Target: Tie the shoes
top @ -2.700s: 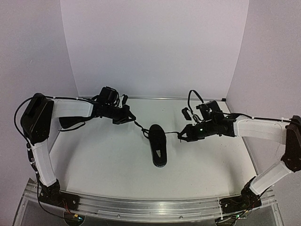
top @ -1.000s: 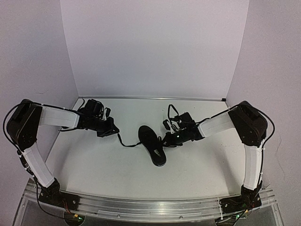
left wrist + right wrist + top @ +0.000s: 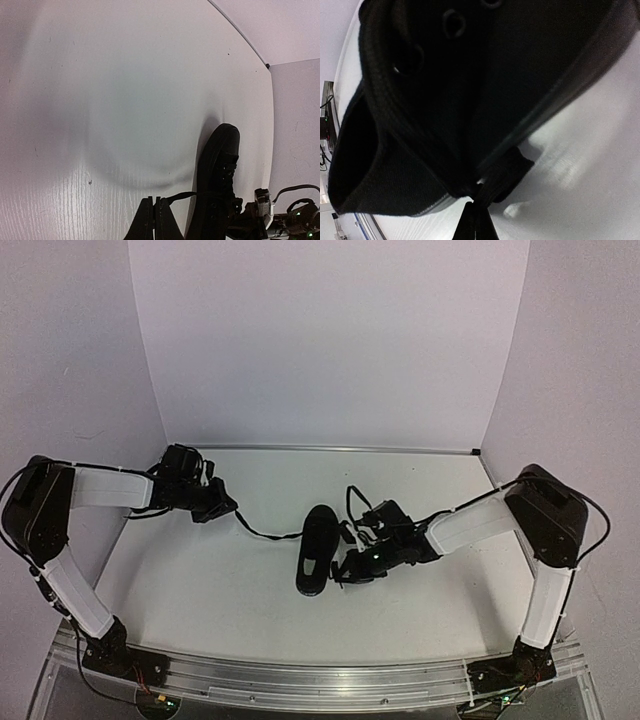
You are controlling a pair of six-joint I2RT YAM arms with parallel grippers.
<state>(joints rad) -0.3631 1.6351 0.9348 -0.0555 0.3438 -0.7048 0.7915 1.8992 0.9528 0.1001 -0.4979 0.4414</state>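
A black shoe (image 3: 314, 552) lies in the middle of the white table, its length running roughly front to back. My left gripper (image 3: 224, 508) sits to its left and is shut on a thin black lace (image 3: 266, 533), which stretches across the table to the shoe. In the left wrist view the shut tips (image 3: 154, 201) pinch that lace (image 3: 187, 195), with the shoe (image 3: 220, 175) beyond. My right gripper (image 3: 346, 570) presses against the shoe's right side. Its tips (image 3: 476, 206) are shut on a dark lace strip (image 3: 506, 170) under the shoe (image 3: 435, 95).
The white table (image 3: 200, 590) has a metal rail (image 3: 300, 680) along its near edge and plain walls behind and at both sides. The right arm's wrist and cables (image 3: 292, 220) show beyond the shoe in the left wrist view.
The shoe has turned, its near end swinging to the left. My left gripper has pulled the lace farther left and back. My right gripper has moved nearer the front, along the shoe.
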